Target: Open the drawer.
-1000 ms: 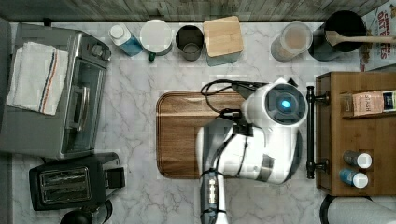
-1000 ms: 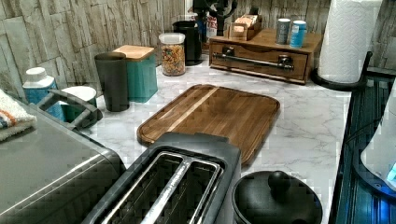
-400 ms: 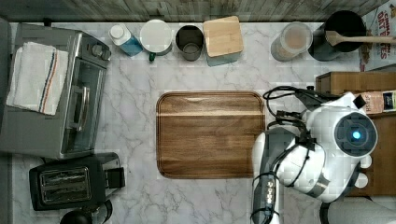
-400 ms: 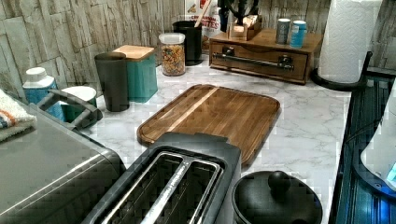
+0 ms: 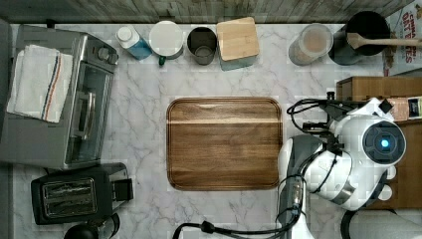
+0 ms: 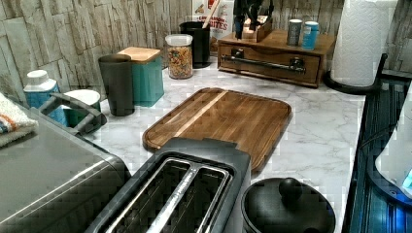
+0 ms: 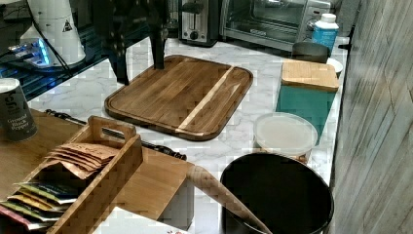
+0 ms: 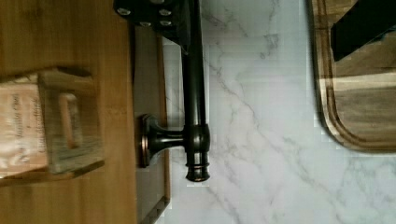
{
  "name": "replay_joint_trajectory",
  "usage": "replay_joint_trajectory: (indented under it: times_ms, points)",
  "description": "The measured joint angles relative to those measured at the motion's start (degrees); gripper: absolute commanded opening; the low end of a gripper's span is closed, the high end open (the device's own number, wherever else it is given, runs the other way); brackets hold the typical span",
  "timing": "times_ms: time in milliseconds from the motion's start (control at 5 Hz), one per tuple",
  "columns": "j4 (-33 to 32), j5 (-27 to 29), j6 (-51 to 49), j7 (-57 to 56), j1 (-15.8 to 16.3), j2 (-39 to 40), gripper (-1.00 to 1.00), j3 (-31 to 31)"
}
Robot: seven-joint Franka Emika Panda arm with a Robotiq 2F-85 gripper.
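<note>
The pincer [image 8: 261, 28] hangs over the bar handle [image 8: 195, 112] of the drawer [image 6: 269, 57], one finger [image 8: 161, 16] by the bar; it is open, not gripping. The drawer sits shut beyond the cutting board [image 6: 223, 121] on the worktop [image 6: 316, 131]. Past the board, a clear jar [image 6: 180, 56] holds cereal.

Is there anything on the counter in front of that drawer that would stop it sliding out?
Nothing visible blocks it. Bare marble lies in front of the drawer and its handle; the cutting board sits further out, apart from it.
</note>
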State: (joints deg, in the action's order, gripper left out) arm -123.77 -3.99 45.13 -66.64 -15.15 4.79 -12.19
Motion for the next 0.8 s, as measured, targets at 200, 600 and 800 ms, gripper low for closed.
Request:
replay_joint_trajectory:
  times_ms: [200, 600, 800]
  points:
    - [0.0, 0.0, 1.82, -1.01, 0.11, 2.83, 1.0, 0.0]
    - [-1.57, -4.75, 6.71, -0.95, 0.42, 4.41, 1.0, -0.01]
    - [-1.57, -4.76, 6.77, -0.95, -0.11, 4.43, 1.0, -0.03]
